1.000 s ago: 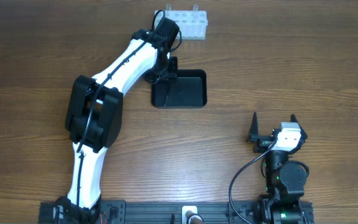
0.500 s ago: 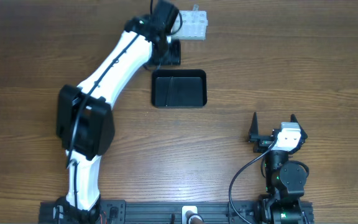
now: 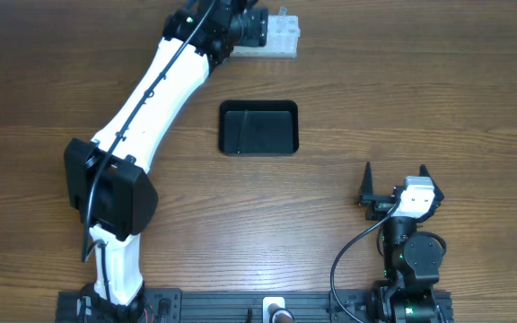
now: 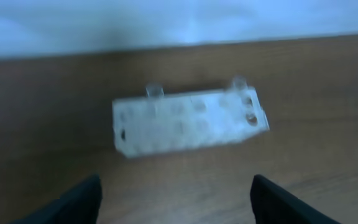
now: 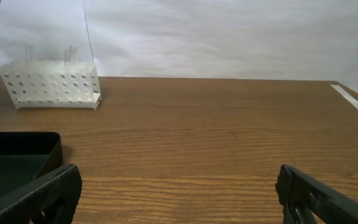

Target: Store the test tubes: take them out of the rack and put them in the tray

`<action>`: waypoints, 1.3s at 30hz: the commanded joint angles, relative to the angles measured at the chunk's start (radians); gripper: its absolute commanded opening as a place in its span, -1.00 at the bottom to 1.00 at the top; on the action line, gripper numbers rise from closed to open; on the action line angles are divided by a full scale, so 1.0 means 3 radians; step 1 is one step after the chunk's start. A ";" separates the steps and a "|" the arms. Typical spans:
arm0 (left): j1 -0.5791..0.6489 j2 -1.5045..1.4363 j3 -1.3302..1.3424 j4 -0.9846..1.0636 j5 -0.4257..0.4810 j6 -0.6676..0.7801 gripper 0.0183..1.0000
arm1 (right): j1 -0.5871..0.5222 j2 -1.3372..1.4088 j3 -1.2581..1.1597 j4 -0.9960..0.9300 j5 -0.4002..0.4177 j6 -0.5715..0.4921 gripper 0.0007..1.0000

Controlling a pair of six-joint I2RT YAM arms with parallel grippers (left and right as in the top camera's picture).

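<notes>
Now, fetch step: my left jaws gape wide, empty, by rack point(image 4: 188, 121) at tabletop's 12 o'clock, two test tubes point(image 4: 155, 91) upright inside; tray point(image 3: 258, 128) at its 6 o'clock. Next, I reckon: descend, straddle one tube, close. Right jaws open, idle.

Two tubes point(image 5: 28, 53) in one rack point(image 5: 51, 87), one tray point(image 3: 272, 135)

Left arm point(image 3: 164, 85) hides part of the rack point(image 3: 282, 38).
</notes>
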 commanded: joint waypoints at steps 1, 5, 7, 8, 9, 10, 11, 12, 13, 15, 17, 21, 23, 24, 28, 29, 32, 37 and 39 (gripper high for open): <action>0.0037 0.0233 0.0023 0.0240 -0.0237 0.0249 0.63 | -0.0027 -0.0031 -0.0018 -0.0015 -0.0028 -0.0017 0.98; 0.0066 0.0402 0.0023 0.0526 -0.0237 0.0251 0.71 | -0.0027 -0.0031 -0.0018 -0.0015 -0.0028 -0.0017 0.99; 0.0088 0.0495 0.0024 0.0669 -0.0237 0.0251 0.76 | -0.0027 -0.0031 -0.0018 -0.0015 -0.0028 -0.0017 0.99; 0.0100 0.0539 0.0024 0.0744 -0.0235 0.0249 0.77 | -0.0027 -0.0031 -0.0018 -0.0015 -0.0028 -0.0015 0.99; 0.0111 0.0571 0.0024 0.0801 -0.0234 0.0248 0.77 | -0.0027 -0.0031 -0.0018 -0.0015 -0.0028 -0.0017 0.99; 0.0122 0.0614 0.0024 0.0871 -0.0234 0.0248 0.78 | -0.0027 -0.0031 -0.0018 -0.0015 -0.0028 -0.0017 0.99; 0.0130 0.0646 0.0024 0.0937 -0.0231 0.0248 0.78 | -0.0027 -0.0031 -0.0018 -0.0015 -0.0028 -0.0017 0.99; 0.0139 0.0683 0.0024 0.1024 -0.0231 0.0248 0.78 | -0.0027 -0.0031 -0.0018 -0.0015 -0.0028 -0.0017 0.99; 0.0142 0.0716 0.0025 0.1086 -0.0231 0.0248 0.78 | -0.0027 -0.0031 -0.0018 -0.0015 -0.0028 -0.0017 0.99; 0.0154 0.0791 0.0038 0.1239 -0.0203 0.0249 0.78 | -0.0027 -0.0031 -0.0018 -0.0015 -0.0028 -0.0017 0.98; 0.0160 0.0858 0.0039 0.1356 -0.0178 0.0248 0.78 | -0.0027 -0.0031 -0.0018 -0.0015 -0.0028 -0.0017 0.98; 0.0178 0.0973 0.0041 0.1520 -0.0170 0.0249 0.78 | -0.0027 -0.0031 -0.0018 -0.0015 -0.0028 -0.0015 0.98; 0.0187 0.1031 0.0084 0.1545 -0.0160 0.0251 0.71 | -0.0027 -0.0031 -0.0018 -0.0015 -0.0028 -0.0017 0.99; 0.0188 0.1052 0.0114 0.1542 -0.0158 0.0262 0.58 | -0.0027 -0.0031 -0.0018 -0.0015 -0.0028 -0.0017 0.99; 0.0191 0.1097 0.0132 0.1541 -0.0160 0.0334 0.58 | -0.0027 -0.0031 -0.0018 -0.0015 -0.0028 -0.0017 0.98; 0.0192 0.1097 0.0132 0.1540 -0.0160 0.0336 0.61 | -0.0027 -0.0031 -0.0018 -0.0015 -0.0028 -0.0015 0.99; 0.0197 0.1097 0.0132 0.1540 -0.0160 0.0336 0.65 | -0.0027 -0.0031 -0.0018 -0.0015 -0.0028 -0.0017 0.99; 0.0197 0.1097 0.0132 0.1545 -0.0165 0.0336 0.58 | -0.0027 -0.0031 -0.0018 -0.0015 -0.0028 -0.0017 0.99; 0.0197 0.1097 0.0132 0.1554 -0.0187 0.0336 0.58 | -0.0027 -0.0031 -0.0018 -0.0015 -0.0028 -0.0017 0.99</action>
